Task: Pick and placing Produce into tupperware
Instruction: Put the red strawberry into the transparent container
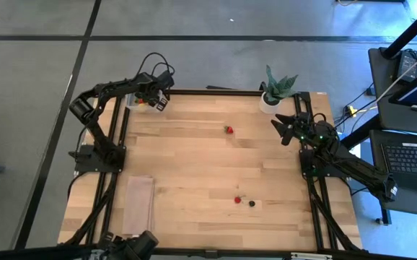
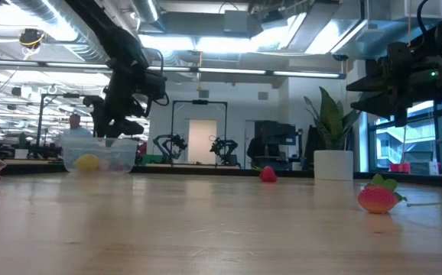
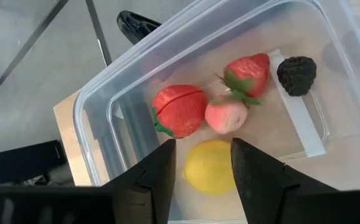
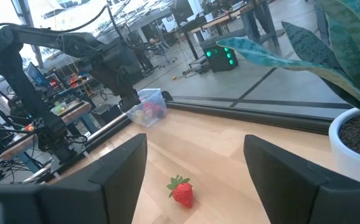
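From above, the left pincer (image 1: 153, 99) hung over the tupperware (image 1: 135, 102) at the far left corner of the tabletop (image 1: 194, 166), while the right pincer (image 1: 284, 128) waited near the far right edge, just beside the one potted plant (image 1: 275, 90). Three pieces of produce lay loose on the wood: one strawberry (image 1: 229, 130) toward the far middle, a second strawberry (image 1: 237, 199) nearer the front, and one dark berry (image 1: 252, 204) just beside it; one tan cloth (image 1: 139, 204) lay flat at the front left. From table height, the left pincer (image 2: 112, 126) stood just above the clear tupperware (image 2: 101, 156), in which a yellow piece (image 2: 88, 162) showed through the wall; two strawberries (image 2: 268, 174) (image 2: 377, 198) were in sight on the tabletop, and the white pot (image 2: 333, 165) stood behind them. The left wrist camera looked down into the tupperware (image 3: 99, 118), which held five pieces: two strawberries (image 3: 180, 110) (image 3: 250, 71), one pink fruit (image 3: 227, 116), one yellow lemon (image 3: 208, 167) and one dark berry (image 3: 296, 75); the left pincer (image 3: 202, 163) was partly spread, its fingers either side of the lemon and holding nothing. The right wrist camera showed the right pincer (image 4: 195, 155) wide and empty, one strawberry (image 4: 182, 191) on the wood ahead of it, and the tupperware (image 4: 147, 106) far across under the other arm
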